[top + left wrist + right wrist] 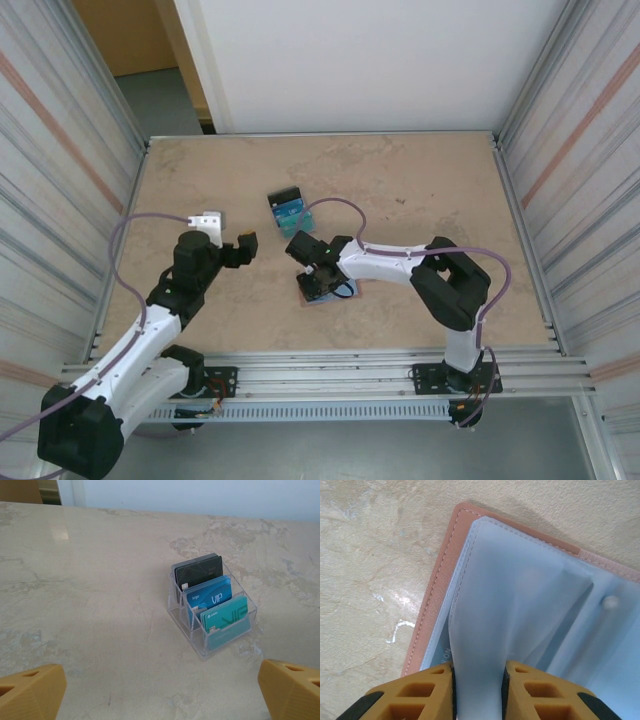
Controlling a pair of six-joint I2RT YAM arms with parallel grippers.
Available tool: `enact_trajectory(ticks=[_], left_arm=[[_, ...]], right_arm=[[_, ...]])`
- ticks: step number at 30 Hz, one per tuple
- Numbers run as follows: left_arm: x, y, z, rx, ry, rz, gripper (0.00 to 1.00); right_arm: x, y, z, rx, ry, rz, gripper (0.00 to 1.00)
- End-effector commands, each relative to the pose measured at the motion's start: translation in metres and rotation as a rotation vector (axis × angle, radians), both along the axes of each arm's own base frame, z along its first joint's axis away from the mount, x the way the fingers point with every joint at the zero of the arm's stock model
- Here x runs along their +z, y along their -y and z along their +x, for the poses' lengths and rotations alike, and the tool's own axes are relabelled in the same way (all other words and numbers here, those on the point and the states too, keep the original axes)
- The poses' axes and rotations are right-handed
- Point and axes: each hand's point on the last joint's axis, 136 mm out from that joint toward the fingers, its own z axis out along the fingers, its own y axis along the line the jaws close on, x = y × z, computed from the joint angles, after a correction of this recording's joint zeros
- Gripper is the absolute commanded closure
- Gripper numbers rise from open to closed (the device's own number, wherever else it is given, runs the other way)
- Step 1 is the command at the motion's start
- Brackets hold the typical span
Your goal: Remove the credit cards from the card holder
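Lying open on the table (430, 200), at 6 o'clock of its centre: salmon-pink card holder (431, 597). Pinched narrow on its blue-grey lining (520, 580), straight from above: right gripper (477, 680). Hovering at 10 o'clock of the holder, spread wide and gripping nothing: left gripper (161, 690). At 2 o'clock of that, well apart: clear rack (200, 650) of upright cards (212, 597), black, blue, teal.

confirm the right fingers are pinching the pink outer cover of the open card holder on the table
Not quite: the right fingers pinch the pale blue-grey inner sleeve of the card holder, not its pink outer cover, as the right wrist view shows. The holder is open on the table.
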Motion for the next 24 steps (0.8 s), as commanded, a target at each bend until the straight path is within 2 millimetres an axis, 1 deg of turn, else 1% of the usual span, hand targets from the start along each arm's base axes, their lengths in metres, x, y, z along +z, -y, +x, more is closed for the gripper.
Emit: enact_trajectory(ticks=[1,5,11,16,21,24], left_arm=[[0.02,0.005,0.0,-0.023,0.046,0.008,0.01],[0.021,0.008,-0.004,-0.018,0.045,0.046,0.01],[0.019,0.009,-0.008,-0.015,0.038,0.07,0.01],[0.024,0.008,-0.008,-0.008,0.053,0.069,0.01],[0.026,0.006,-0.009,0.002,0.056,0.071,0.01],[0.026,0.008,-0.01,-0.007,0.055,0.075,0.01]], right_arm=[[0.016,0.002,0.002,-0.039,0.005,0.04,0.73],[0.022,0.008,0.007,-0.068,0.025,0.039,0.73],[0.024,0.023,0.015,-0.108,0.069,-0.021,0.69],[0.026,0.033,0.02,-0.139,0.097,-0.063,0.66],[0.029,0.042,0.021,-0.167,0.113,-0.074,0.65],[0.025,0.049,0.02,-0.187,0.106,-0.082,0.65]])
